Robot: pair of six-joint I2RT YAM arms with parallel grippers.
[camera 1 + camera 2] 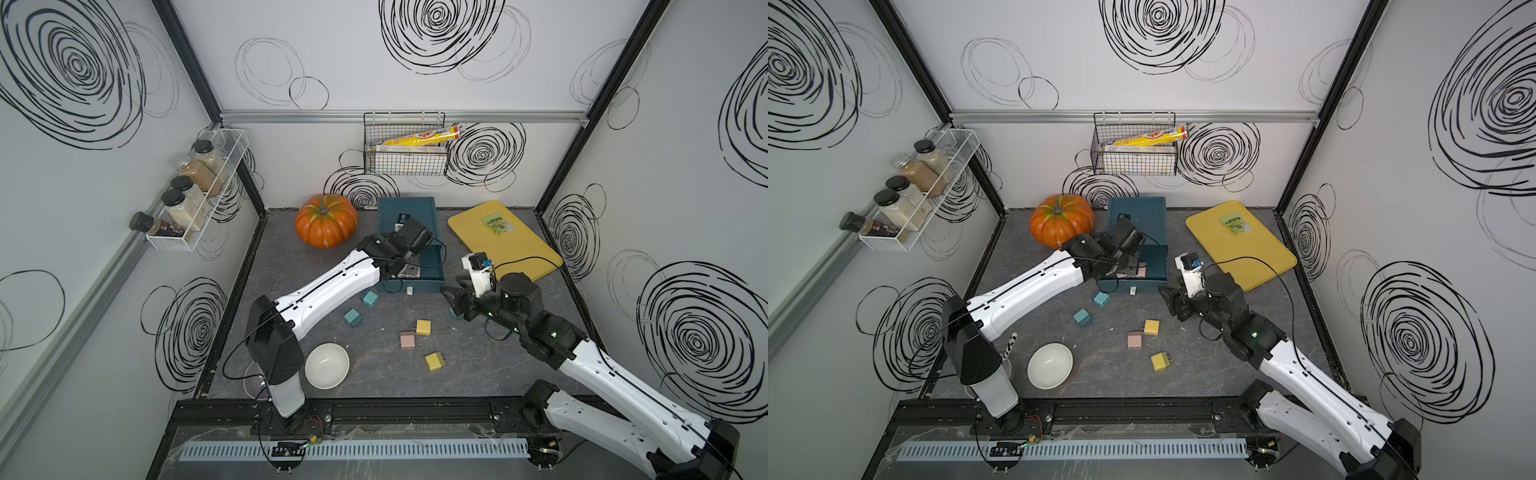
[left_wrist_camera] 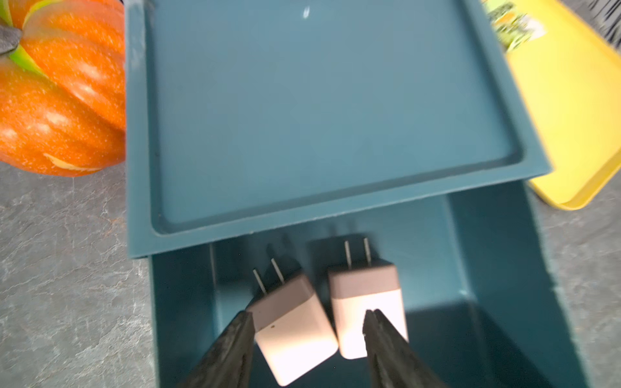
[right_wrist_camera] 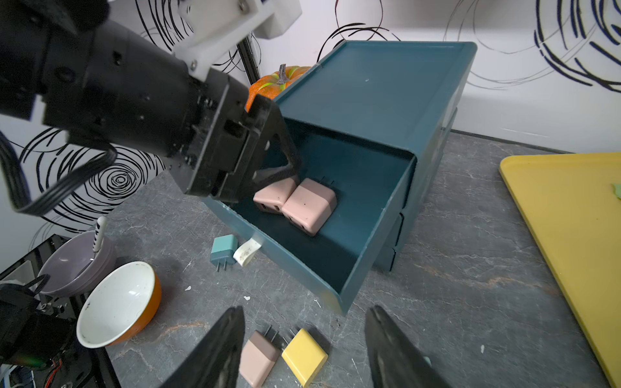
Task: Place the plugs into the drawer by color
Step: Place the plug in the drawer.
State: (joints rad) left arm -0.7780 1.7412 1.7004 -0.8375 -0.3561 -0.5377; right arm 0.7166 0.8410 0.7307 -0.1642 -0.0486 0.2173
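Currently the open drawer [image 3: 383,215] holds two pink plugs [image 3: 311,206]; left fingers [image 2: 232,349] spread, seemingly empty (right fingers [image 3: 218,349] likewise).

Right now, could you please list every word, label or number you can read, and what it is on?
Nothing can be read for certain.
Yellow box in the wire basket: red print, too blurred.
Green packet on the yellow tray: print too small.
Dark bottle on the wall rack: label unreadable.

My worktop: grey tabletop [image 1: 478,374].
Carries pumpkin [image 1: 326,226], drawer chest [image 1: 415,208], yellow tray [image 1: 515,253], white bowl [image 1: 327,368]; loose teal plugs [image 1: 370,298], pink plug [image 1: 408,340], yellow plugs [image 1: 424,327].
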